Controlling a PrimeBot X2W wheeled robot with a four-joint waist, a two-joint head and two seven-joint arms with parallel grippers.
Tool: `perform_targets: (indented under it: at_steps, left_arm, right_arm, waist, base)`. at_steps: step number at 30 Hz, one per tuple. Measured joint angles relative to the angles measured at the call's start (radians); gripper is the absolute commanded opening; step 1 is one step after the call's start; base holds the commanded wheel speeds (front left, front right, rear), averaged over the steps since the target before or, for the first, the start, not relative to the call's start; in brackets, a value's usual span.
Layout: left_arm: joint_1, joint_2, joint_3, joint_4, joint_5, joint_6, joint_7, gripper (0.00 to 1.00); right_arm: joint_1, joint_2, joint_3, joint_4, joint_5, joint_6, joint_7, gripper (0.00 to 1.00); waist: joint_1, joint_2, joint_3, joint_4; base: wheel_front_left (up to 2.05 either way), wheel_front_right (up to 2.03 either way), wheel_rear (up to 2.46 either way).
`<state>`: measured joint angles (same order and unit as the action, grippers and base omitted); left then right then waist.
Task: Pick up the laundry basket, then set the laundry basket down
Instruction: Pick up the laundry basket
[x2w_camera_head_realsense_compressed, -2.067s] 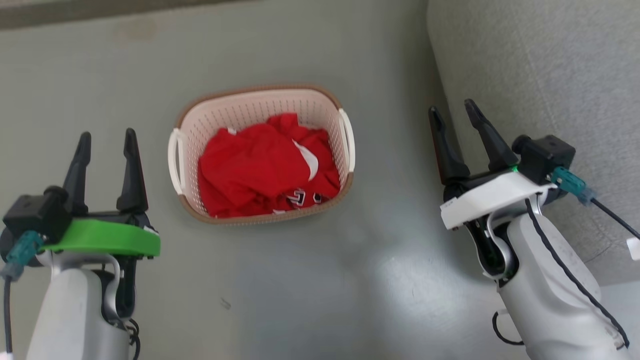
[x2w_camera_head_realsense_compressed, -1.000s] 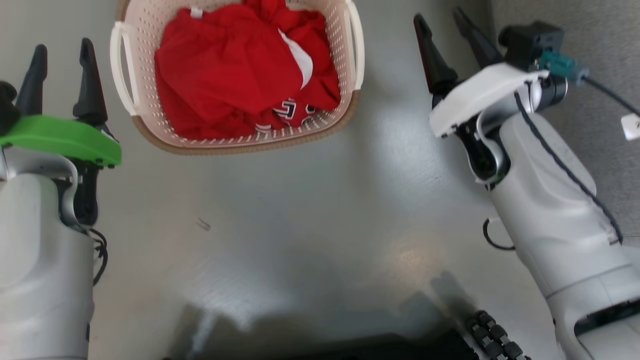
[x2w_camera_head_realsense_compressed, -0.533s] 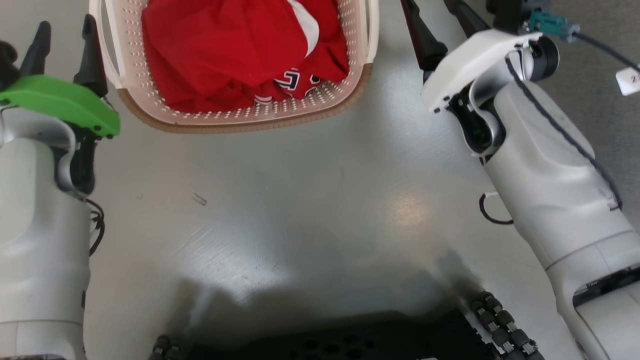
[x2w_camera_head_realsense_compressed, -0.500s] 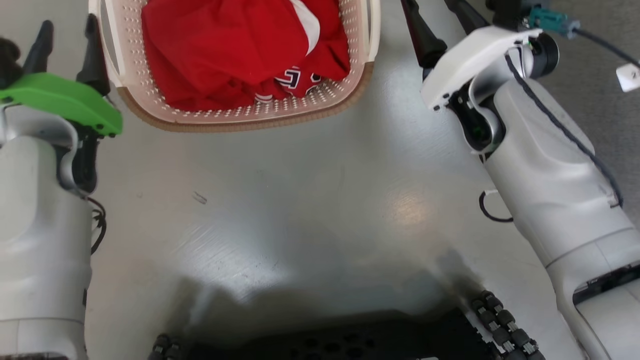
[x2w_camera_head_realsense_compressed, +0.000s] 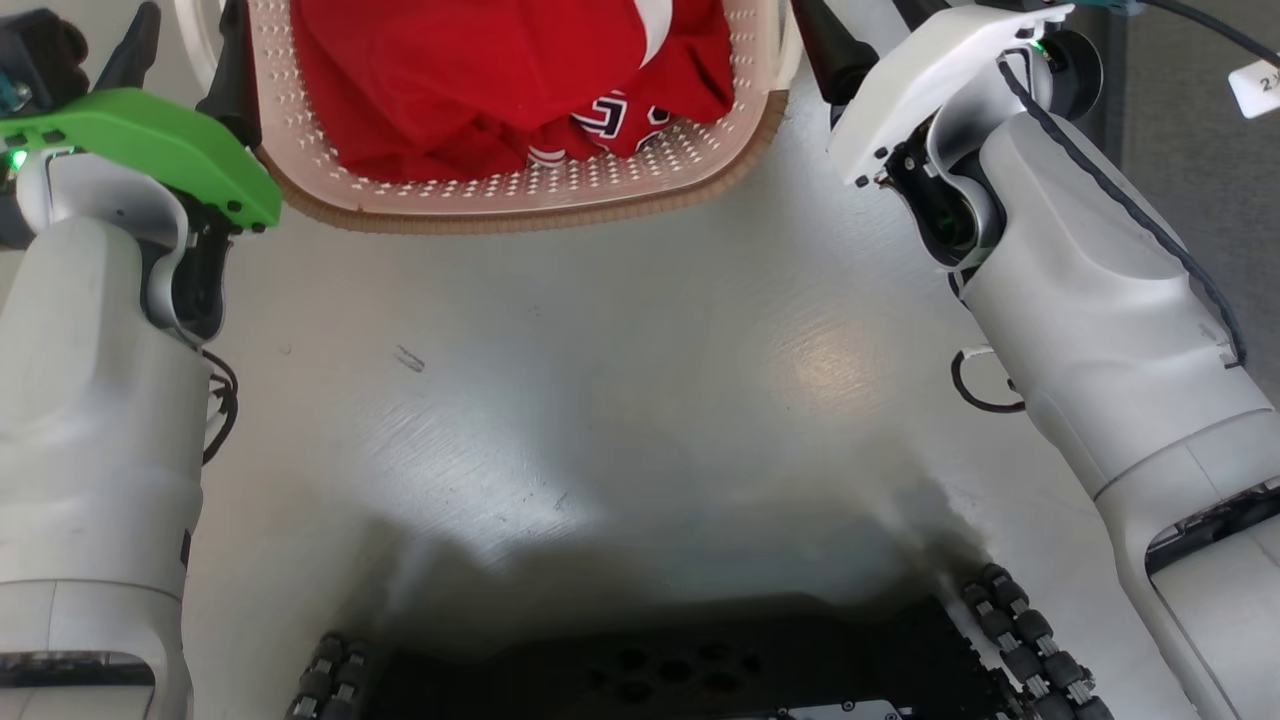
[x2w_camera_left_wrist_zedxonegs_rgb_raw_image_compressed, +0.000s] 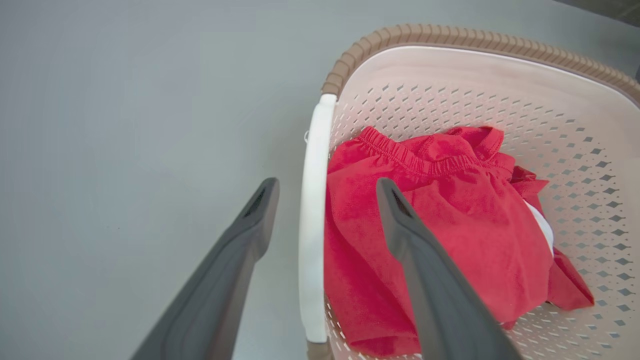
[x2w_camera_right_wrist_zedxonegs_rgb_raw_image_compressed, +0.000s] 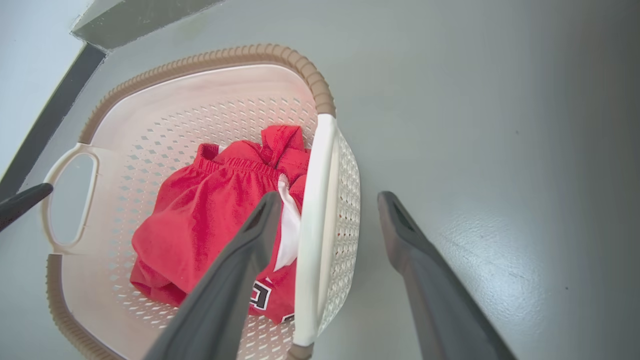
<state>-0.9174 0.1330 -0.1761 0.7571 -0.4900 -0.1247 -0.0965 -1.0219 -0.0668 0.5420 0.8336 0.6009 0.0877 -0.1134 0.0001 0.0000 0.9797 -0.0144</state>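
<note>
Looking down from the head, the laundry basket (x2w_camera_head_realsense_compressed: 520, 205) rests on the grey floor (x2w_camera_head_realsense_compressed: 620, 400) with red clothing (x2w_camera_head_realsense_compressed: 480, 70) bundled inside. The left pincer (x2w_camera_head_realsense_compressed: 190, 40) stands at the basket's left side and the right pincer (x2w_camera_head_realsense_compressed: 870, 30) at its right side. One per handle is presumably meant to keep the load level when lifted.

From the left wrist, the pincer is spread. One finger is outside the basket and the other is over the clothing inside it. The basket's white left handle (x2w_camera_left_wrist_zedxonegs_rgb_raw_image_compressed: 312, 225) runs between them, apparently untouched.

From the right wrist, the arrangement mirrors this. The fingers are apart and straddle the basket's right handle (x2w_camera_right_wrist_zedxonegs_rgb_raw_image_compressed: 312, 215), one inside the basket and one outside it, above the floor. Neither pincer grips yet, so the basket is not lifted. Closing both on the handles looks like the next step.
</note>
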Motion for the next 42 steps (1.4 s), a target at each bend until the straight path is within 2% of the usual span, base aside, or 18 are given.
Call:
perform_targets:
  at_steps: [20,39,40,41,42]
  left_arm:
    - [-0.091,-0.013,-0.084,0.118,-0.056,-0.007,0.027,1.0]
    - [-0.132,-0.022,-0.153,0.194,-0.119,-0.007,0.055,1.0]
    - [-0.133,-0.022,-0.156,0.198,-0.123,-0.007,0.062,0.71]
    - [-0.134,-0.022,-0.16,0.2,-0.123,-0.007,0.062,0.32]
    - [-0.136,-0.022,-0.163,0.202,-0.123,-0.007,0.062,0.0]
  right_arm:
    - [-0.087,-0.001,0.096,0.11,0.089,-0.001,0.028,1.0]
    - [-0.123,-0.003,0.157,0.16,0.172,-0.01,0.026,1.0]
    - [-0.123,-0.003,0.161,0.162,0.177,-0.01,0.026,1.0]
    - [-0.123,-0.003,0.165,0.164,0.183,-0.01,0.026,0.76]
    - [-0.123,-0.003,0.169,0.166,0.186,-0.01,0.026,0.34]
  waist:
    - [0.0,0.0,0.062,0.045]
    - [-0.0001,0.0,0.076,0.055]
    - [-0.0001,0.0,0.077,0.055]
    - [0.0,0.0,0.077,0.055]
    - [-0.0001,0.0,0.077,0.055]
  base:
    - [0.0,0.0,0.0]
    - [0.0,0.0,0.0]
    - [0.0,0.0,0.0]
    - [0.0,0.0,0.0]
    - [0.0,0.0,0.0]
